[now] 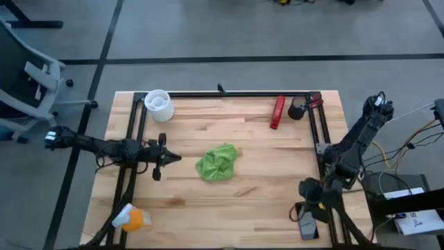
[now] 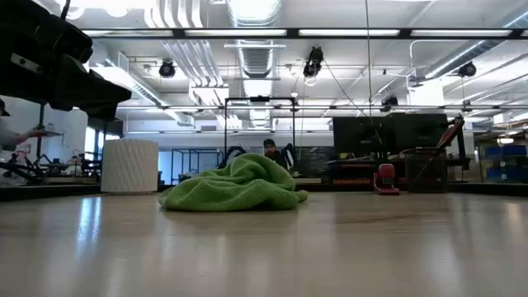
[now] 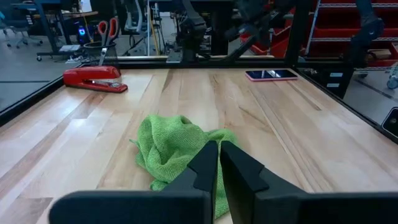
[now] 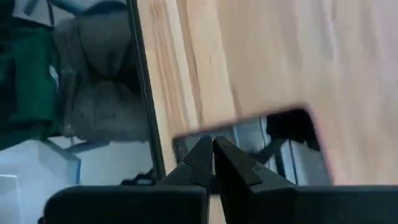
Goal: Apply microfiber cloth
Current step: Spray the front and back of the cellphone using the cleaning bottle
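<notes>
The lime-green microfiber cloth (image 1: 217, 162) lies crumpled in a heap in the middle of the table, resting on the wood (image 2: 235, 188). My left gripper (image 1: 173, 158) is shut, level and pointing toward the table's right. It stands a short way left of the cloth (image 3: 171, 146), with bare wood between them. My right gripper (image 1: 310, 207) is shut at the near right corner, its fingertips (image 4: 202, 149) pointing down over the edge of a black phone (image 4: 280, 146) that lies flat on the table. My right gripper has its shut fingertips at the phone's edge (image 4: 193, 138), coming from above. I cannot tell whether they touch it.
A white ribbed cup (image 1: 157, 104) stands at the far left. A red stapler (image 1: 278, 111) and a dark holder with scissors (image 1: 300, 108) are at the far right. An orange-and-white spray bottle (image 1: 132, 220) lies at the near left corner. A black frame (image 1: 229, 93) rims the table.
</notes>
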Robot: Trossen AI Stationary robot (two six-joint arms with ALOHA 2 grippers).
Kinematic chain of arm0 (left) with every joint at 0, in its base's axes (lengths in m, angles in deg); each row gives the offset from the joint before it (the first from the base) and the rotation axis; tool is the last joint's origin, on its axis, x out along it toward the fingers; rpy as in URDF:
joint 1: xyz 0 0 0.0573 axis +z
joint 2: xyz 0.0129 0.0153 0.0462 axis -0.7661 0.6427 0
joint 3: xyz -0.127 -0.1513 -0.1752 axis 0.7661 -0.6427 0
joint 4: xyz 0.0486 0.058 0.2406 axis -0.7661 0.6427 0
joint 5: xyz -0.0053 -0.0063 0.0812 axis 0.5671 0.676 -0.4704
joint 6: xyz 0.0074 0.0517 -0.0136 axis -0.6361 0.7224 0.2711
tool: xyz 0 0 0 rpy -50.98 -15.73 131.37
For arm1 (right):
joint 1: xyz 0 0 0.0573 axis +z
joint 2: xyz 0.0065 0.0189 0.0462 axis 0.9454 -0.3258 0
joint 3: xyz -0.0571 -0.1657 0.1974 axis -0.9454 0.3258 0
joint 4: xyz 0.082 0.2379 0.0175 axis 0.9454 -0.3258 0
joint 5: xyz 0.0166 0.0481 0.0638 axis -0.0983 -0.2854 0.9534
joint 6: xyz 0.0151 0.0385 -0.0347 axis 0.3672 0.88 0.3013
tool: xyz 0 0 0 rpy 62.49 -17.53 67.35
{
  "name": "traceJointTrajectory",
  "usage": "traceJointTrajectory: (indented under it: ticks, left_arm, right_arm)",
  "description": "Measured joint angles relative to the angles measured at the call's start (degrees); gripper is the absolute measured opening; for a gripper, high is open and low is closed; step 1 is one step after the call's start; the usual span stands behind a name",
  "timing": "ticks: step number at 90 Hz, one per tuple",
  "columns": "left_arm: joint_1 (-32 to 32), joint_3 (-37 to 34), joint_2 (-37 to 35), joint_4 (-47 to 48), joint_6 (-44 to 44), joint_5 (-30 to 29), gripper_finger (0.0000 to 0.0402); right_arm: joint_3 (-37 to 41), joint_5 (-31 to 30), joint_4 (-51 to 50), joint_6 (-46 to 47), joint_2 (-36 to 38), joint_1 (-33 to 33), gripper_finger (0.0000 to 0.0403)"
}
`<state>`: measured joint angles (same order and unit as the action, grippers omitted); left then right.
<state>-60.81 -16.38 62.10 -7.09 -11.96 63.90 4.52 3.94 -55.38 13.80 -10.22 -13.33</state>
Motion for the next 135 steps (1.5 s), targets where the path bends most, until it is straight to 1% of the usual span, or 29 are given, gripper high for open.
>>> traceJointTrajectory:
  ticks: [13,27,44,68,72,76,86,91,102,106,110,113,118,122,129,135]
  left_arm:
    - [-0.02,0.0,0.0,0.02,0.0,-0.02,0.0004]
    - [-0.02,-0.02,0.01,0.02,-0.01,-0.01,0.0006]
    - [-0.02,0.0,0.02,0.02,-0.02,0.0,0.0004]
    - [-0.02,-0.01,0.01,0.02,0.1,-0.02,0.0005]
    - [-0.01,-0.01,0.01,-0.05,3.03,-0.22,0.0004]
    - [0.06,-0.02,0.0,-0.3,7.85,-0.31,0.0003]
    - [0.07,0.0,0.01,-0.53,17.63,-0.31,0.0002]
    - [0.07,0.0,0.01,-0.55,19.19,-0.31,0.0002]
    - [0.11,-0.02,0.0,-1.86,19.3,-0.32,0.0002]
    - [0.07,0.0,0.0,-3.27,17.93,-0.16,0.0002]
    - [0.02,0.0,0.0,-4.92,13.42,0.38,0.0002]
    - [0.02,-0.02,0.02,-6.5,7.74,0.96,0.0002]
    - [0.04,0.0,0.0,-8.87,-4.65,1.43,0.0002]
    - [0.05,0.0,0.0,-11.06,-11.72,0.13,0.0002]
    - [0.2,0.0,0.0,-15.3,-15.49,-3.85,0.0002]
    - [0.14,0.0,0.0,-18.62,-16.28,-4.39,0.0002]
  right_arm:
    - [0.2,-0.48,-0.54,6.13,-4.32,3.71,0.0]
    - [-0.08,-0.43,0.16,9.26,-9.92,5.84,0.0]
    - [-0.38,0.02,1.38,9.62,-14.84,6.22,0.0]
    - [-0.43,-0.49,-0.06,8.24,-17.62,5.77,0.0]
    - [-0.43,-0.46,-1.16,8.1,-18.02,5.29,0.0]
    - [-0.47,-0.46,-1.71,7.44,-18.12,4.73,0.0]
    - [-0.51,-0.53,-2.7,4.06,-18.12,2.53,0.0]
    - [-0.49,-1.5,-3.0,1.88,-17.79,0.97,0.0]
    - [-0.4,-4.15,-3.42,-4.32,-17.02,-3.34,0.0]
    - [-0.4,-4.8,-3.41,-6.97,-16.88,-5.37,0.0]
    - [-0.4,-5.28,-3.4,-9.89,-16.87,-7.53,0.0]
    - [-0.4,-5.69,-3.38,-12.47,-16.9,-9.34,0.0]
    - [-0.38,-6.18,-3.2,-16.79,-17.09,-12.78,0.0]
    - [-0.38,-6.52,-2.9,-20.58,-17.41,-15.75,0.0]
    - [-0.39,-6.58,-2.64,-27.34,-18.24,-21.17,0.0]
    - [-0.75,-6.52,-2.75,-32.89,-18.88,-25.41,0.0]
